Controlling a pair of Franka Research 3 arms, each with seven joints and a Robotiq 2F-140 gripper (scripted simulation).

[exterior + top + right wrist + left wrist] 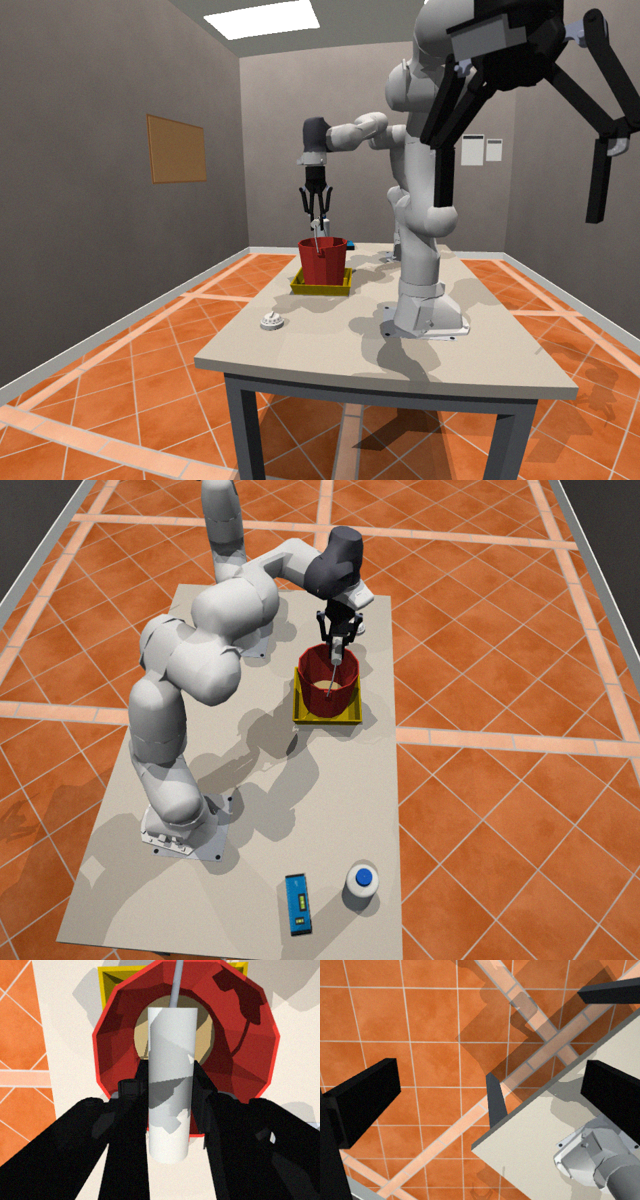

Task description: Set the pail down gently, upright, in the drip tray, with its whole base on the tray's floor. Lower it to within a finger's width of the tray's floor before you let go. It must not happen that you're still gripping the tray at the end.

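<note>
Though upright within the yellow tray (327, 721) (321, 291) (102, 990), pail's (328, 702) (323, 264) (115, 1038) underside hidden.

On the bench (341, 800) (382, 356) (510, 1153) we see a blue spirit level (298, 904) (350, 245) lying near a white bottle (362, 881) (325, 228) with a blue cap. Well apart from them, we spot a white kitchen timer (360, 628) (272, 321). On one wall we have a framed corkboard (177, 149).
</note>
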